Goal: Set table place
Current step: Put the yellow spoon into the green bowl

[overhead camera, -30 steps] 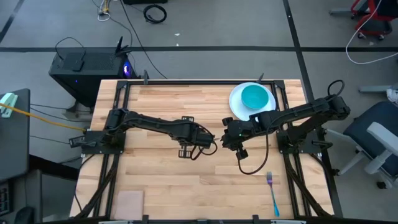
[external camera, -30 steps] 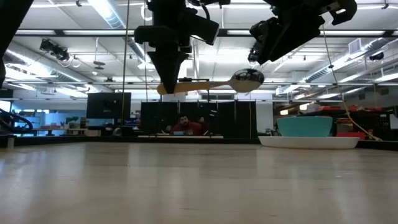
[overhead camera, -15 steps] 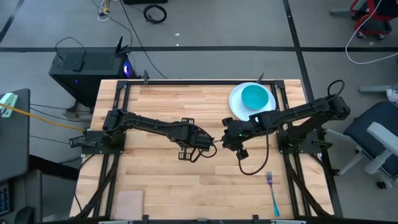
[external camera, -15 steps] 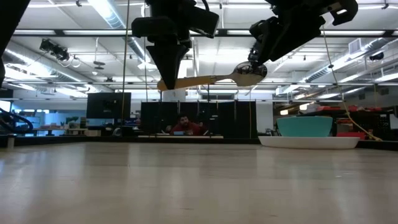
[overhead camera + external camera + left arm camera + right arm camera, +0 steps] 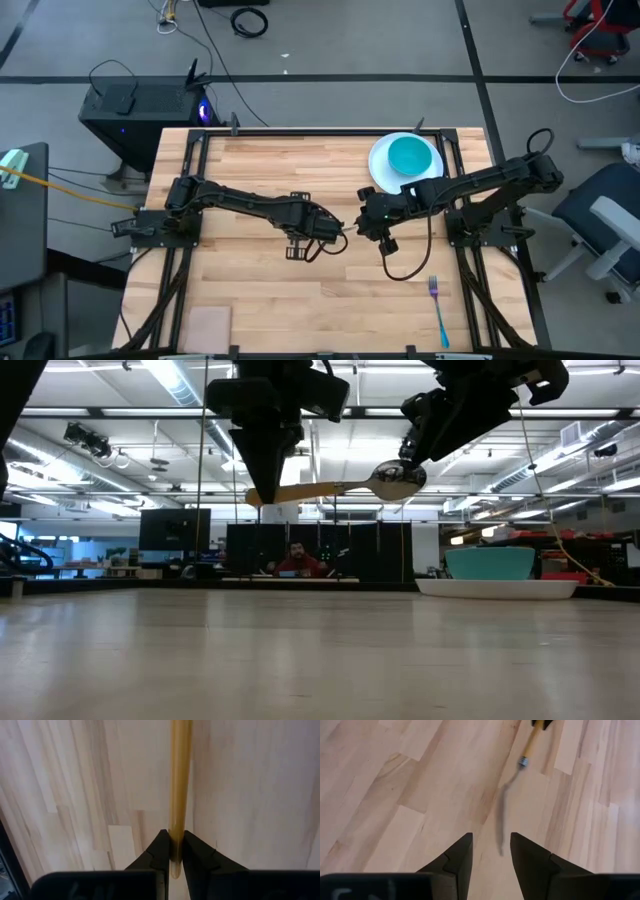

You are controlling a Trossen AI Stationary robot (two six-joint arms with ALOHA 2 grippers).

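Spoon (image 5: 330, 487) — orange handle, metal bowl, airborne

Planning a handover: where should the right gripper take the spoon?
The tip of the metal bowl, from above: the spoon hangs near level, the left gripper pinches the orange handle's end, and the part-open right gripper hovers at that tip.

A tan pad (image 5: 209, 324) lies at the near-left corner of the table (image 5: 250, 300). Beyond the table's far-left corner stands a black computer tower (image 5: 140, 110) — cables (image 5: 215, 40) trail behind it. A person (image 5: 296, 560) sits beyond the far edge.
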